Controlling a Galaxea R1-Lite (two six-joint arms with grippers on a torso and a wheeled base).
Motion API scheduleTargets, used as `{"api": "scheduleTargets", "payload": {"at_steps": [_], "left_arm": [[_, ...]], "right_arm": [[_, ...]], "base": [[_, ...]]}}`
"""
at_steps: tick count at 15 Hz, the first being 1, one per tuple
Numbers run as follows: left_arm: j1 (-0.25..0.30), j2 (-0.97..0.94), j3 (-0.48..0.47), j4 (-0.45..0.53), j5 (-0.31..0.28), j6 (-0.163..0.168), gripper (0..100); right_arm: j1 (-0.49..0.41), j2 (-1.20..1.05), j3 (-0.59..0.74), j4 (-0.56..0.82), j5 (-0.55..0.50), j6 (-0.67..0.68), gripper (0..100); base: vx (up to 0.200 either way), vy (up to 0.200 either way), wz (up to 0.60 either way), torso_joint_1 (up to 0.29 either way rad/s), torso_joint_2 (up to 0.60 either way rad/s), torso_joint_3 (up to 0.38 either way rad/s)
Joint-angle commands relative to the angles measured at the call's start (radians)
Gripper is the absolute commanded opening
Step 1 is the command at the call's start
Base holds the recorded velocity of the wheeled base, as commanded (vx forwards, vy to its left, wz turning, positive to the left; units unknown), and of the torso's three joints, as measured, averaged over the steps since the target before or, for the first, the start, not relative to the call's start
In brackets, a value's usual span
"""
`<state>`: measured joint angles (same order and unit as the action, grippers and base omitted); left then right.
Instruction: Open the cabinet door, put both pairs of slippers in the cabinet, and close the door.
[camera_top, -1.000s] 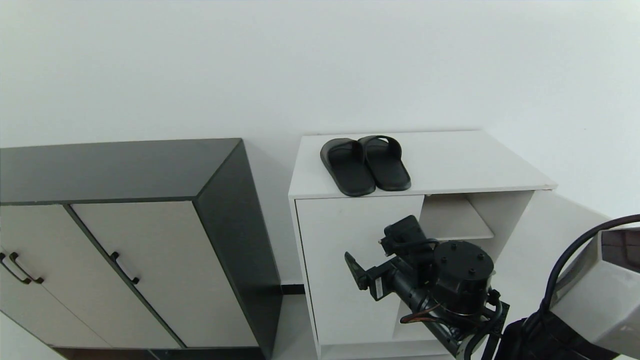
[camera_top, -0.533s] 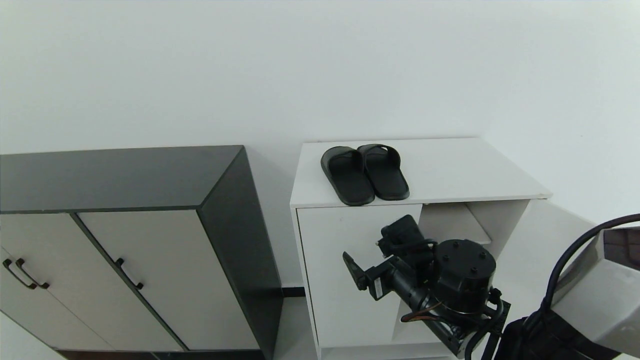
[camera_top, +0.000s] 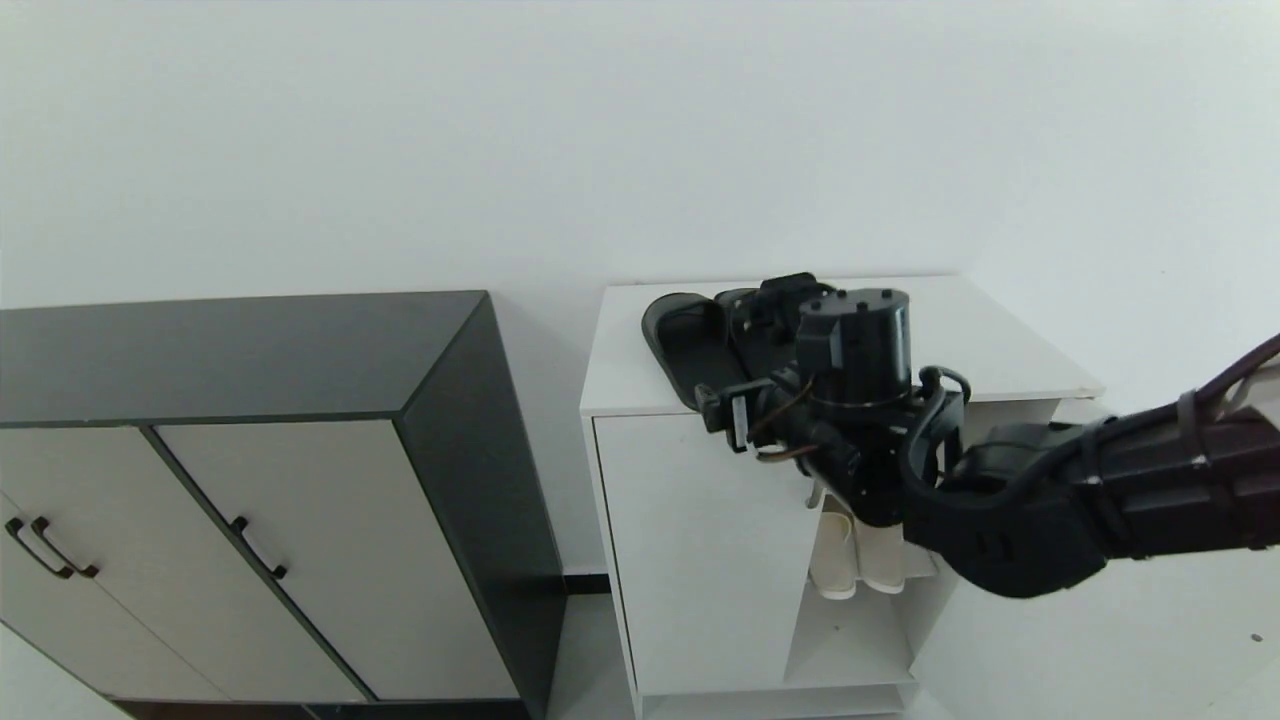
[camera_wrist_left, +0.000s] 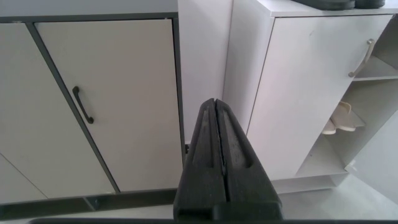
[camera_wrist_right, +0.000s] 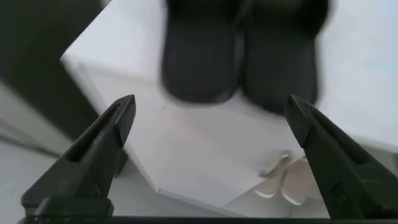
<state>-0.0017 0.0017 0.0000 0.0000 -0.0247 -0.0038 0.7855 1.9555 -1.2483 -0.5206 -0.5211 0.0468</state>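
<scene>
A pair of black slippers (camera_top: 680, 335) (camera_wrist_right: 199, 62) lies on top of the white cabinet (camera_top: 960, 340), toes toward the wall. My right gripper (camera_top: 750, 345) (camera_wrist_right: 210, 106) hovers open just above their heels, its fingers spread less wide than the pair; it hides most of the right-hand slipper in the head view. A pair of white slippers (camera_top: 855, 560) (camera_wrist_left: 342, 118) (camera_wrist_right: 292, 177) stands on a shelf in the cabinet's open right compartment. The cabinet's left door (camera_top: 700, 540) (camera_wrist_left: 311, 81) with its handle (camera_wrist_left: 362, 57) is closed. My left gripper (camera_wrist_left: 214, 109) is shut and empty, low in front of the two cabinets.
A dark cabinet (camera_top: 250, 350) (camera_wrist_left: 106, 93) with cream doors and black handles stands to the left of the white one, with a narrow gap between them. A plain white wall runs behind both. Another white wall stands to the right.
My right arm has risen from in front of the cabinet door to the cabinet top, over the black slippers. The white slippers on the shelf have come into sight.
</scene>
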Motion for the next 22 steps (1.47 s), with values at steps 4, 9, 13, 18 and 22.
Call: {"api": "scheduleTargets", "payload": {"at_steps": [4, 9, 13, 18, 22], "left_arm": [[0.000, 0.001, 0.000, 0.000, 0.000, -0.001, 0], [0.000, 0.001, 0.000, 0.000, 0.000, -0.001, 0], [0.000, 0.001, 0.000, 0.000, 0.000, -0.001, 0], [0.000, 0.001, 0.000, 0.000, 0.000, -0.001, 0], [0.000, 0.001, 0.000, 0.000, 0.000, -0.001, 0]], "right_arm": [[-0.063, 0.029, -0.097, 0.039, -0.037, 0.024, 100], [-0.071, 0.074, -0.102, 0.034, -0.031, 0.058, 100], [-0.071, 0.082, -0.102, 0.033, 0.059, 0.059, 100], [-0.071, 0.125, -0.122, 0.024, 0.093, 0.053, 100], [-0.072, 0.206, -0.209, 0.014, 0.092, 0.051, 100]], "base": [[0.050, 0.000, 0.00, 0.002, 0.00, 0.001], [0.200, 0.000, 0.00, 0.002, 0.00, -0.001], [0.150, 0.000, 0.00, 0.004, 0.00, 0.002], [0.000, 0.000, 0.00, 0.000, 0.00, 0.000], [0.000, 0.000, 0.00, 0.000, 0.00, 0.000]]}}
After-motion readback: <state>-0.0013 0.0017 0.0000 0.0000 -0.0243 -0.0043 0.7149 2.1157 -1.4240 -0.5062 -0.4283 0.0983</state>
